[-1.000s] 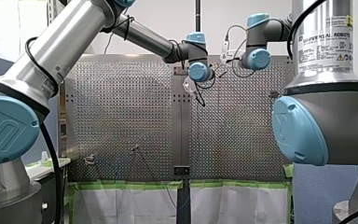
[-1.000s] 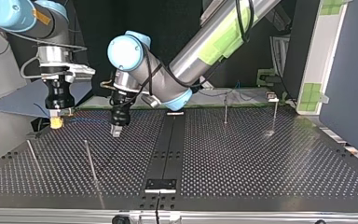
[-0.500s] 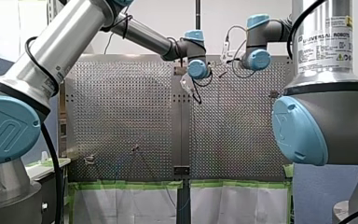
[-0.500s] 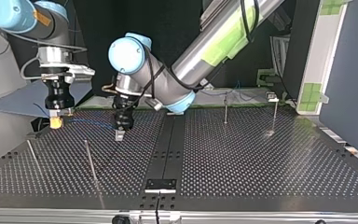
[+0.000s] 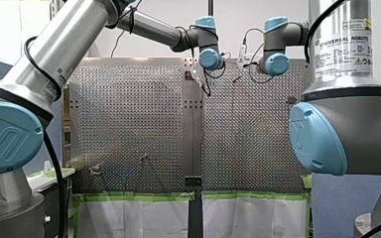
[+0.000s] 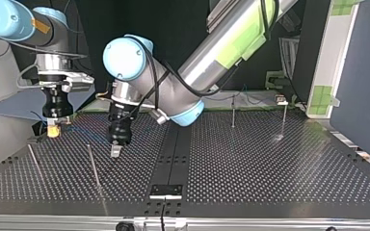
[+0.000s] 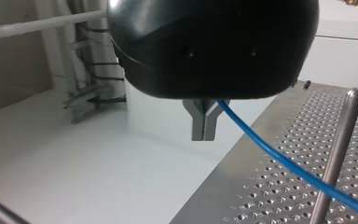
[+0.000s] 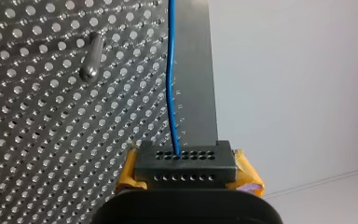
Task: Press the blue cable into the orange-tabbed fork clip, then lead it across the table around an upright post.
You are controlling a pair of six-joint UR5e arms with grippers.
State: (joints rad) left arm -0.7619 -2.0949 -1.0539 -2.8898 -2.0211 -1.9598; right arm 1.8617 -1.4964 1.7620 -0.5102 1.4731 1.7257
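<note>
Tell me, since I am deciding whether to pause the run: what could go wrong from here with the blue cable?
1. The blue cable runs from my left pincer close past an upright post; it may snag there or pass on the wrong side.
2. My right pincer grips the dark holed block that the same cable runs into; if the arms draw apart, it may slip out of a grip.

Thin blue cable (image 7: 279, 158), taut, comes out at root of my left gripper (image 7: 204, 133)'s closed metal fingers (image 7: 198, 126), slants down across upright metal post (image 7: 338, 154) ahead, far end in dark holed block held betw. my right gripper (image 8: 186, 163)'s yellow pads (image 8: 249, 175), runs straight fwd.
</note>
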